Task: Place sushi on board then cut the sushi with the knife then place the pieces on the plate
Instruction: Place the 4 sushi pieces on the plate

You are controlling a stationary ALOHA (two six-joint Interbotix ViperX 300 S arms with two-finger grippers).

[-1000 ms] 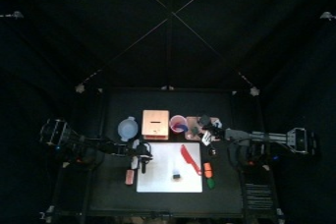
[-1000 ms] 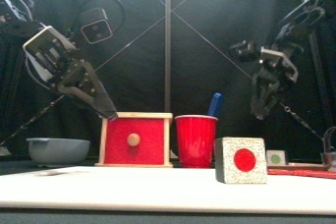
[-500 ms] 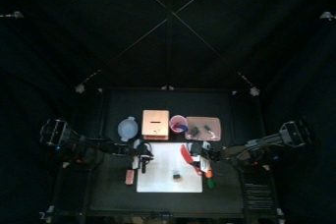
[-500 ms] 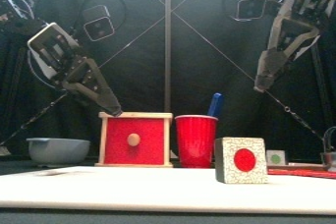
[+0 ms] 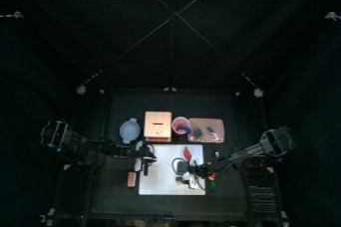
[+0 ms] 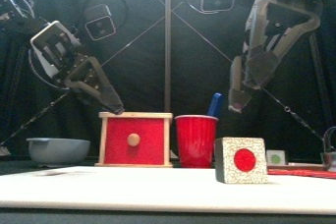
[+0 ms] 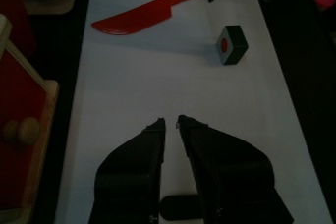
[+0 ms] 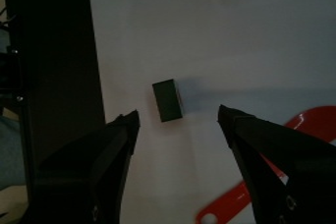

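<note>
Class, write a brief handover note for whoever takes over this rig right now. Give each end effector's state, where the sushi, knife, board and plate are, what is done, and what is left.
Left end effector: nearly shut, empty, above the white board.
Right end effector: open, empty, hanging over the sushi piece.
Things: the sushi piece stands on the board. The red knife lies on the board, ungripped. The pink plate sits behind the board.
Done: sushi on board.
Left: pick up the knife, cut, move the pieces to the plate.
</note>
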